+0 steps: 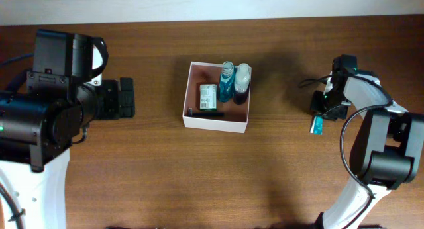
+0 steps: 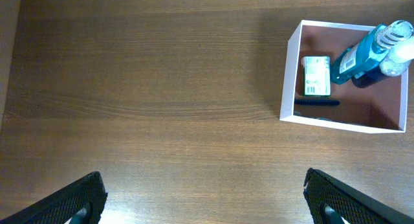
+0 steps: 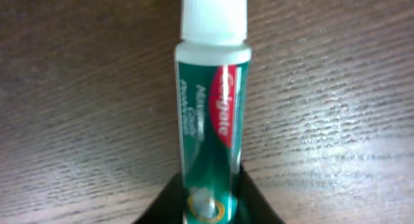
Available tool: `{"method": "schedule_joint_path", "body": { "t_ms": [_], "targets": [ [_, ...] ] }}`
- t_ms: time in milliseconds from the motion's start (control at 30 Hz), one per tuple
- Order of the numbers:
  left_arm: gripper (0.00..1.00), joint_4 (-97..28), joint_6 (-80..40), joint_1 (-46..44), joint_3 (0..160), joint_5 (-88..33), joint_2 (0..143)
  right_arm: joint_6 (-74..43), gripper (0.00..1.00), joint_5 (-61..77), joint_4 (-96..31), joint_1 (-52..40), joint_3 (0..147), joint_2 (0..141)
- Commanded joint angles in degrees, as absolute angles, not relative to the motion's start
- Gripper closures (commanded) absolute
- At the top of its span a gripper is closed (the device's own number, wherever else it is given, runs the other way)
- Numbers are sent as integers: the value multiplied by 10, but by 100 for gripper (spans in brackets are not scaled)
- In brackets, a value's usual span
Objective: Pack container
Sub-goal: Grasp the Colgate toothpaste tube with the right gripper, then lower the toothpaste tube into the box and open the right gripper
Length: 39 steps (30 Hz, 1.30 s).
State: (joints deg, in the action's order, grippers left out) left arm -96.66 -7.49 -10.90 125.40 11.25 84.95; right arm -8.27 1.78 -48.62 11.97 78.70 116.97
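- The container [image 1: 215, 123], a shallow square white box with a pinkish-brown inside, sits on the middle of the wooden table [image 1: 199, 183], a little toward the far edge.
- Inside it, against the far wall, a blue bottle [image 1: 227, 85] and a dark bottle with a white cap [image 1: 242, 83] are side by side, touching or nearly so.
- Just left of the blue bottle lies a green-white carton [image 1: 208, 96], flat on the floor of the box.
- A thin black item [image 1: 206, 112] lies along the near wall, just below the carton (too small to tell what it is).
- The near right part of the box floor is bare.
- The toothpaste tube [image 3: 210, 120], green with a red band and a white cap, is well to the right of the container, out on the table.
- The right gripper [image 3: 208, 210] has the tube's middle between its dark fingers [image 3: 158, 210], which press close on both sides, cap pointing away from the wrist.
- Whether the tube rests on the wood or is just above it cannot be told.
- The left gripper [image 2: 207, 204] is well to the left of the container, over bare wood, with its fingers [image 2: 74, 198] spread wide and nothing between them.
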Motion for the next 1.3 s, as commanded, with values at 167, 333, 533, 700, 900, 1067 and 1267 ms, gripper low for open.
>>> {"method": "schedule_joint_path", "body": {
  "t_ms": [167, 333, 533, 700, 900, 1067, 1267],
  "targets": [
    [1, -967, -67, -107, 1253, 118, 840, -78, 94, 85, -523, 115, 797, 1136],
    [1, -967, -67, -107, 1253, 118, 840, -78, 96, 184, -541, 80, 801, 1011],
    [1, -967, -67, -107, 1253, 118, 840, -40, 96, 201, -539, -74, 801, 839],
    [1, -967, -67, -107, 1253, 118, 840, 111, 96, 129, -500, -243, 801, 811],
    [1, -967, -67, -107, 1253, 118, 840, 290, 96, -29, -437, -360, 800, 884],
    [1, -967, -67, -107, 1253, 118, 840, 345, 96, -37, -351, -357, 801, 985],
    [1, -967, -67, -107, 1253, 118, 840, 338, 50, -37, -302, -345, 802, 1036]
  ]
}}
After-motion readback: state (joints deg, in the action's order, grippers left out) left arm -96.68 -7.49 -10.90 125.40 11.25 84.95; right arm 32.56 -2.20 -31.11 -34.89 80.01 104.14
